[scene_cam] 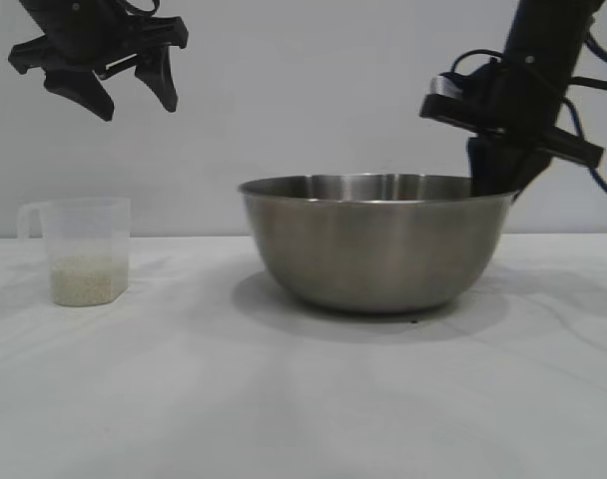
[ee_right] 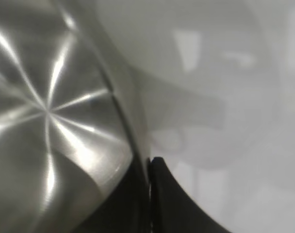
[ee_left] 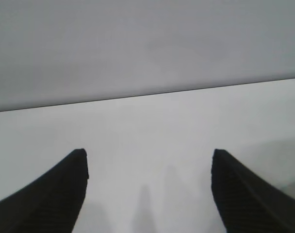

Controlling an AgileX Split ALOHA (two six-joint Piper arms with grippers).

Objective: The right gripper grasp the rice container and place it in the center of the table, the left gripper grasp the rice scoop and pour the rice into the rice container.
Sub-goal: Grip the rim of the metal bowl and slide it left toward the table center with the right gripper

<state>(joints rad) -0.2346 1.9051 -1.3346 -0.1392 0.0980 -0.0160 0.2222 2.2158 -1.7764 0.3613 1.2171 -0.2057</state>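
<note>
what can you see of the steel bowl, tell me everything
The bowl is wide, round, brushed steel with a thin rolled rim and a small flat base. It stands upright on the white table, about mid-table, and casts a soft shadow. From the right wrist view its inside looks bare and shiny, with no rice seen. The right end effector is clamped on its rim on the right side, one finger outside the wall and one inside. The plastic cup stands apart, to its left.

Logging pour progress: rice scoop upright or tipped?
Upright. The rice scoop stands on the table, rice settled at its bottom, left claw open above it.
</note>
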